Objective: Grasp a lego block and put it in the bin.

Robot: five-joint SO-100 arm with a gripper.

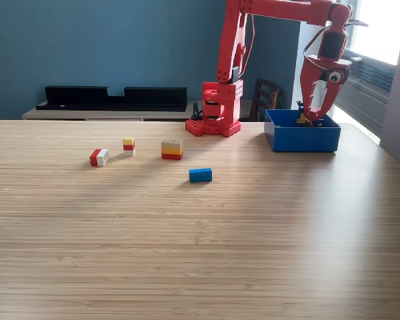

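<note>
**brickfan:** Red 3D-printed plastic arm's claw [315, 115] hangs over the square bright blue plastic bin [301, 137], jaws nearly shut, tips dipping inside by a small yellowish piece [303, 119]. Can't tell if it's touching it.

**servo_sam:** Next pick? The small blue rectangular lego block [200, 175] sits well off the bin, toward the exterior view's left, on the pale wood-grain table [200, 253].

**brickfan:** Probably light, rigid and slick. I'd pinch its two long flat sides, low down, so it doesn't squirt out.

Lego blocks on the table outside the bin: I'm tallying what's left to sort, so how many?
4: a red-and-white block furthest to the exterior view's left, a small yellow-topped stack, a tan-yellow-red stack, and a blue block nearest the camera. The bin may hide others.
</note>
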